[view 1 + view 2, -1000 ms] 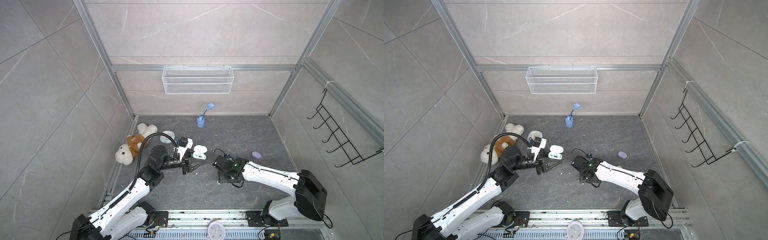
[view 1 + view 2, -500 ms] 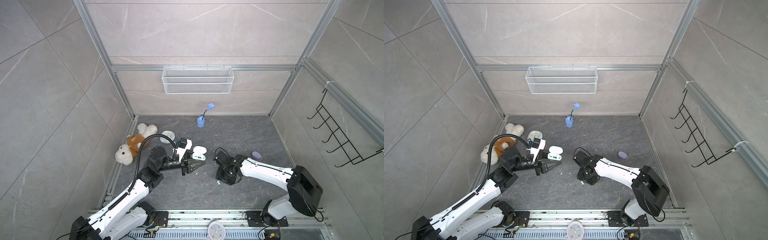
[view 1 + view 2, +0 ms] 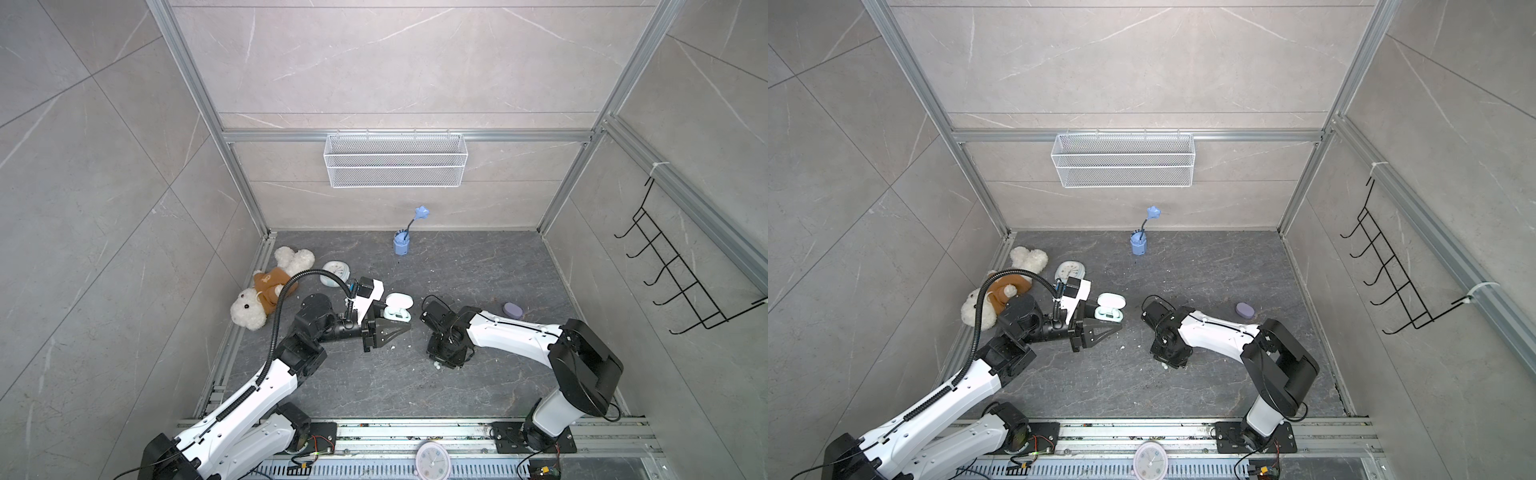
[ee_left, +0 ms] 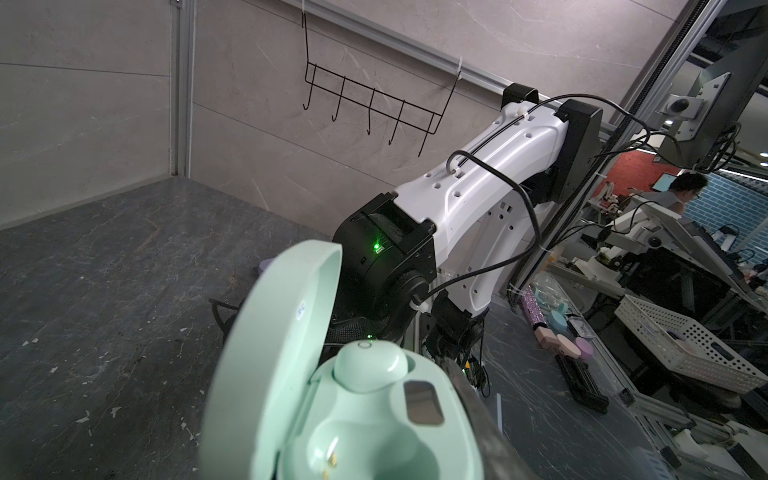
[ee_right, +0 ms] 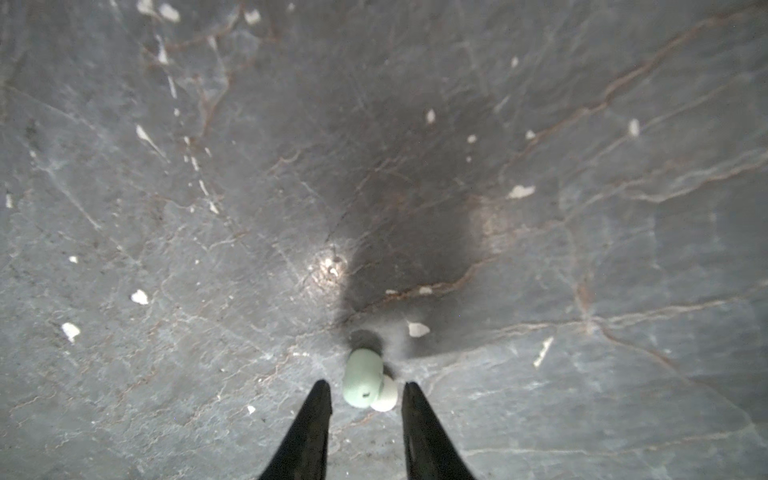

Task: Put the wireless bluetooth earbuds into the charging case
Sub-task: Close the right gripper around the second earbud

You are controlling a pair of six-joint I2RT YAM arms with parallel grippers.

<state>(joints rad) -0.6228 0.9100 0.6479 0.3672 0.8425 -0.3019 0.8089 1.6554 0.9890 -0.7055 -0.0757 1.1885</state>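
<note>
Mint earbud [image 5: 363, 384] between right fingers [image 5: 319, 413], narrowly parted, gaps both sides; left fingers [image 3: 390, 331] hold the charging case.

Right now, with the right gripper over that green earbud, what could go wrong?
1. The mint earbud lies only at the very tips of the right gripper, so closing may squirt it out.
2. The left gripper holds the charging case in the air; pressing a bud in may slide it.

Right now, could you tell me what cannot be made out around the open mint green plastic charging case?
- Left wrist view: the case, cut off by the frame edge.
- Both top views: tiny glossy mint green earbud, too small among crumbs.
</note>
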